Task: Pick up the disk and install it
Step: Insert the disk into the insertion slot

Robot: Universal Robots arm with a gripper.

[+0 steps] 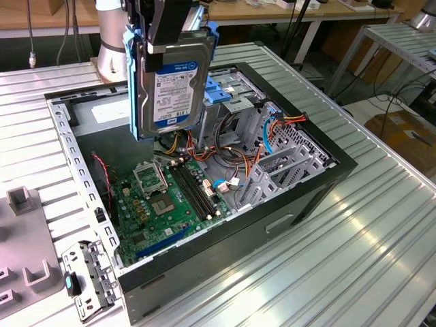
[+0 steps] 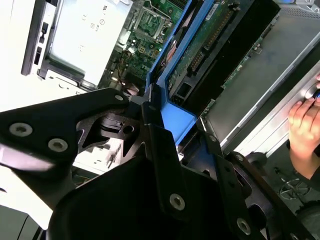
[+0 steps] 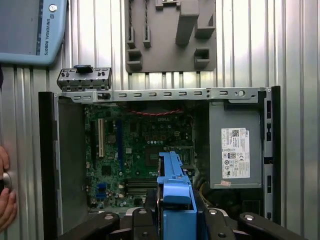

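Note:
In the exterior view my gripper (image 1: 163,41) is shut on the top edge of the disk (image 1: 174,82), which hangs upright above the open computer case (image 1: 320,187). The disk's white label with a blue band faces the camera, and its blue carrier edge runs down both sides. It hovers over the motherboard (image 1: 170,197), close to the drive cage (image 1: 238,95) with blue parts. The second wrist view shows the disk's green circuit side (image 2: 215,45) and blue edge (image 2: 175,55) between my black fingers (image 2: 150,115). The blue carrier edge (image 3: 174,192) appears end-on in the first wrist view.
A grey power supply box with a white sticker (image 3: 235,152) fills one corner of the case. Cable bundles (image 1: 231,153) lie near the cage. A person's hand (image 2: 304,125) rests at the case's outer side. A grey fixture plate (image 3: 170,35), a loose bracket (image 1: 88,279) and a pendant (image 3: 30,25) lie outside.

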